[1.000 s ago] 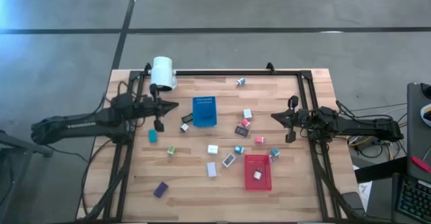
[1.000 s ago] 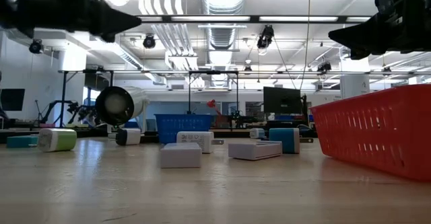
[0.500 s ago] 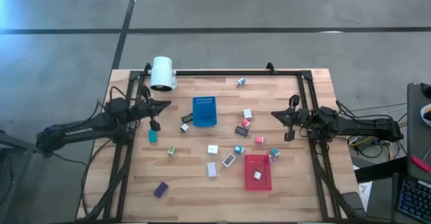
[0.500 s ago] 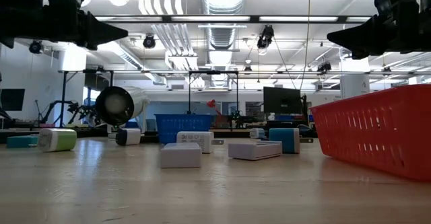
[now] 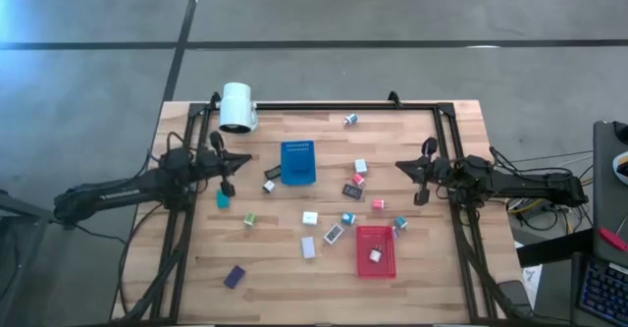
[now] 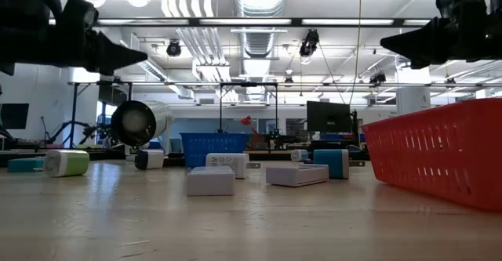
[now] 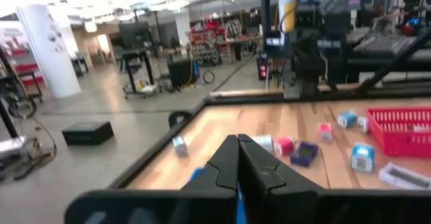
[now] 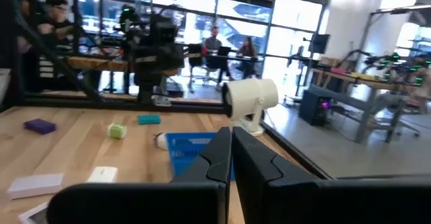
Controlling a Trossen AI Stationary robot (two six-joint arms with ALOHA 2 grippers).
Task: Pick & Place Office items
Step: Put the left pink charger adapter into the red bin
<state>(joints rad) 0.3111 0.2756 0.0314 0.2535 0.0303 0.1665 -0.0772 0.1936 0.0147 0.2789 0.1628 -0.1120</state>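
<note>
Both grippers pinched shut, empty: left gripper (image 5: 228,160) raised near teal block (image 5: 223,198), right gripper (image 5: 410,169) waiting; descending closed would knock block aside, not grasp

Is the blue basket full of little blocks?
No, seen from above the blue basket looks empty, and the little blocks lie scattered on the table around it.
</note>
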